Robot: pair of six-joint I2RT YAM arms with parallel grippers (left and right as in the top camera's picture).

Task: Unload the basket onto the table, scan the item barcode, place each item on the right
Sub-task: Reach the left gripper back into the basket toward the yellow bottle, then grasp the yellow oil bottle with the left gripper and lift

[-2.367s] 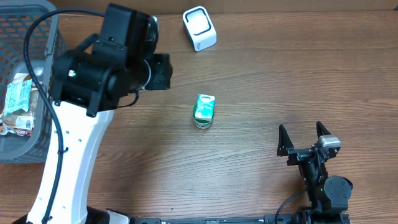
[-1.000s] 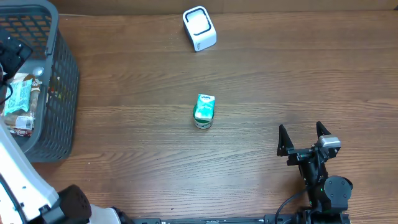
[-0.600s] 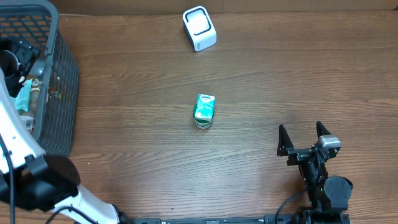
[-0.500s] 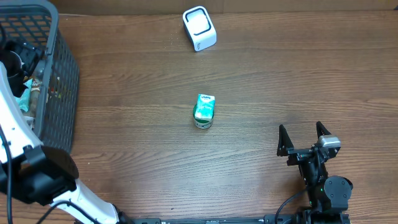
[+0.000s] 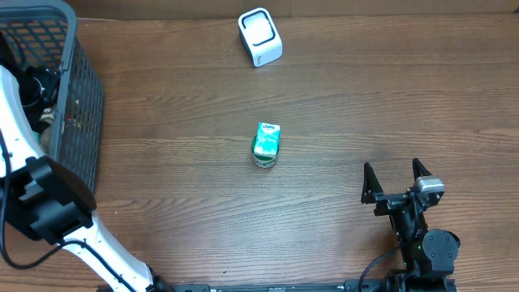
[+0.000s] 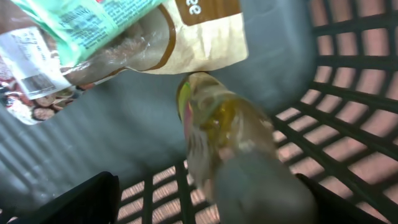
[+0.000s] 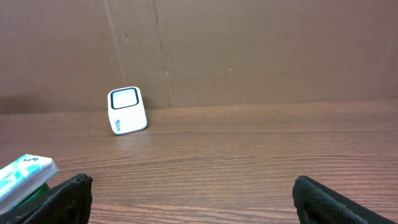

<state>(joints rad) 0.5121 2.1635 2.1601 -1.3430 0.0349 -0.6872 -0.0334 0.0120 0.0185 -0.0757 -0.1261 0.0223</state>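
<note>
My left gripper (image 5: 36,85) is down inside the grey basket (image 5: 81,122) at the table's left edge. In the left wrist view a clear bottle (image 6: 230,137) with yellowish contents lies between its open fingers (image 6: 208,183), close to the right finger and clear of the left one. Above the bottle lie a tan pouch (image 6: 205,37) and a green-labelled snack bag (image 6: 74,37). A small green carton (image 5: 266,144) stands mid-table, also in the right wrist view (image 7: 25,174). The white barcode scanner (image 5: 259,36) sits at the back (image 7: 127,111). My right gripper (image 5: 392,166) rests open and empty at the front right (image 7: 191,182).
The basket's slatted walls (image 6: 354,93) close in around my left gripper. A brown cardboard wall (image 7: 249,50) runs behind the table. Wood tabletop (image 5: 365,97) stretches between the carton, the scanner and my right gripper.
My left arm swung from over the table's left-centre out to the basket and went down into it, bringing the bottle between its fingers. The carton, scanner and right arm have not moved.
</note>
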